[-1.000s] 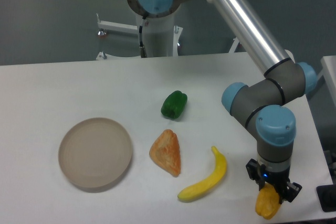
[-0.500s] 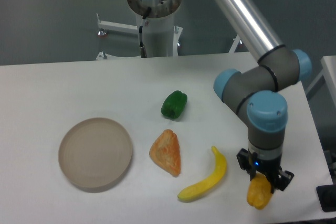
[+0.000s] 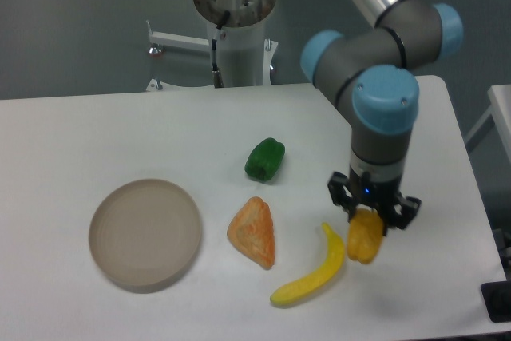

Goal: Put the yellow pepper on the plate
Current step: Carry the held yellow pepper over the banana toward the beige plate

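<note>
On the white worktop (image 3: 120,129) four things lie between the claw and the left edge. Nearest the claw is a banana (image 3: 313,275), curved, running from near the front edge up toward the right, its upper tip just beside the pepper (image 3: 364,236). Left of the banana lies an orange-red wedge (image 3: 254,231), close to it but apart. Behind the wedge, toward the middle of the worktop, sits a green pepper (image 3: 264,158), well apart from the rest. The plate (image 3: 144,233) rests toward the front left, with nothing on it; the wedge and the banana both lie between it and the claw.

The pepper is not on the worktop: it hangs in the claw (image 3: 370,220), raised above the front right part of the worktop, with a faint shadow below it near the front edge. The claw is closed around the pepper's upper part, its dark fingers showing on either side. The claw points straight down from a grey wrist with a blue cap, and the arm's silver link runs up and back to the top of the view, over the far right part of the worktop. The arm's base stands behind the far edge.
</note>
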`<state>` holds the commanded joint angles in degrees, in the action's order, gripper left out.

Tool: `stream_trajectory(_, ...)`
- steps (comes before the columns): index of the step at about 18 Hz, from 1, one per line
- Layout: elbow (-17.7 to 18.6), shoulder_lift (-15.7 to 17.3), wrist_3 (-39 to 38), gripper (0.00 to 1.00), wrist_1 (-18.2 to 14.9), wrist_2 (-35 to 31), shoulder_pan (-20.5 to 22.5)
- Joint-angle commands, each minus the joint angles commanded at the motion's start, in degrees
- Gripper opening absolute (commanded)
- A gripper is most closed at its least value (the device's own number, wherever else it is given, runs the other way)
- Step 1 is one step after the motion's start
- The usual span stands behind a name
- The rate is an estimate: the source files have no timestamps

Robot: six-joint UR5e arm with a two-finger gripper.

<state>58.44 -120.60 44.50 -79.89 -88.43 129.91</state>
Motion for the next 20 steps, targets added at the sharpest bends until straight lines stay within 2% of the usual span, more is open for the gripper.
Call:
stream_trajectory(4,2.02,2.73,-12.65,0.57,0.26,3.88,-3.25)
stream_trajectory(8,3.61,2.47,-22.41,0.57,0.53,4.14,-7.20)
stream_trajectory(10,4.31,1.86,-28.48,0.57,0.62,4.05,-10.54)
stream_trajectory(12,7.11,1.94,-29.56,0.57,0.79,3.35,-13.09)
stream_trajectory(14,10.80,2.65,-29.73,0.57,3.76,4.05,-14.15)
stream_trajectory(17,14.06,2.56,-30.52,0.57,5.44,3.79,-16.78)
stream_trajectory(20,16.34,2.12,-31.84,0.56,10.53,3.35,-18.63)
